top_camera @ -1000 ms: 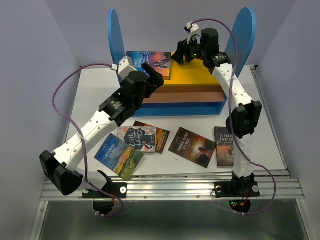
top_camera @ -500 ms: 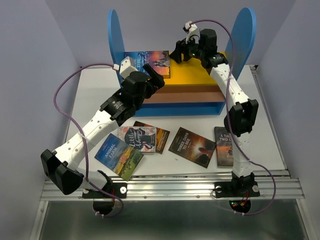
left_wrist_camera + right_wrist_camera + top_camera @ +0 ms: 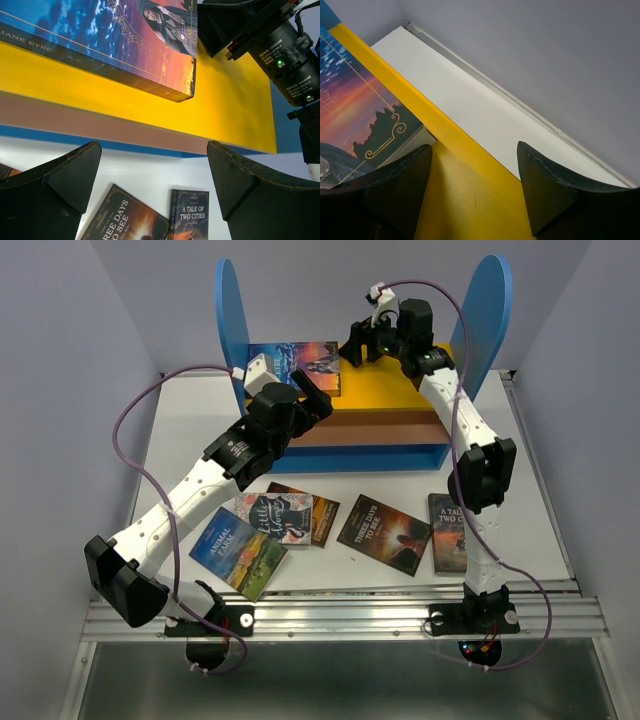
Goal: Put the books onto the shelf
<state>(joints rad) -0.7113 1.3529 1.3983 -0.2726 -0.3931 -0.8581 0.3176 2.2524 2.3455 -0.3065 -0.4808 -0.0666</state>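
Jane Eyre lies flat on the shelf's yellow top board, its corner just beside the right fingers, which stand apart and empty. Five books lie on the surface, beneath and behind the left fingers, which are spread wide and hold nothing. One placed, five left, I judge. Bare yellow board behind the right fingers offers room, and the blue side panel bounds it.

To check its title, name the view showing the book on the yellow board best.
Left wrist: the Jane Eyre book is large, its spine title legible. Top external shows it small; right wrist catches only one corner.
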